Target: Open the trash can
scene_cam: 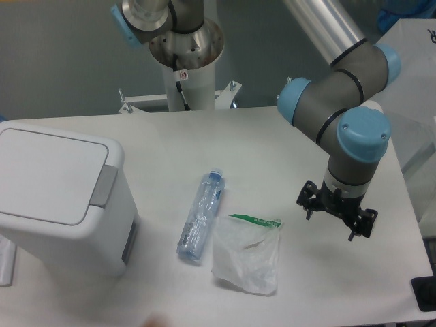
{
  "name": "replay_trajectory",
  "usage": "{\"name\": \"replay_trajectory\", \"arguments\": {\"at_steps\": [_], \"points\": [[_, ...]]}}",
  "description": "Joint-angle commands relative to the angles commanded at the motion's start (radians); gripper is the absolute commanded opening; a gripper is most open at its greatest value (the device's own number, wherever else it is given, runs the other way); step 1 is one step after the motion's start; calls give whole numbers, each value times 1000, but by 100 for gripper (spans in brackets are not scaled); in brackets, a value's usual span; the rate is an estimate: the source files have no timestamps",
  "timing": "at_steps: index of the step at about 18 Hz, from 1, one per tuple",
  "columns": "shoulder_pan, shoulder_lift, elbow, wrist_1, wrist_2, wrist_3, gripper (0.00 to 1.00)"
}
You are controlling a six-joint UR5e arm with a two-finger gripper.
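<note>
The table (272, 150) carries everything here, and the bin (58, 197) is the landmark: it stands at the table's left edge, upright, its flat lid (48, 174) shut and lying level on top. The bin's long axis appears to run left to right across the picture, and the grey tab (103, 186) sits on the right-hand rim, so its working face points toward the middle of the table, presumably turned that way so the arm can reach the tab without going around the body. The arm (340, 102) comes in from the upper right and bends down well to the right of the bin, on the far side of the table from it. Right of the bin, about halfway to the arm, lies a clear plastic bag (246, 255) with a green strip along its top edge, flat and crumpled. Between bag and bin lies a clear bottle (201, 216) on its side, cap pointing away from the camera and slightly right, just beside the bag without clearly touching it. The gripper (336, 210) hangs pointing down above bare table right of the bag, holding nothing; its fingers are spread. Judging by the shut lid, the opening has not begun.
</note>
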Motion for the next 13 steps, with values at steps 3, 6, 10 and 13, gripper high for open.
{"name": "replay_trajectory", "arguments": {"at_steps": [3,6,10,13], "points": [[0,18,-5,-3,-90,-78,100],[-3,40,-5,-6,-156,-195,100],[-37,92,-6,-9,-218,-365,100],[-119,123,-5,-3,-268,-509,100]]}}
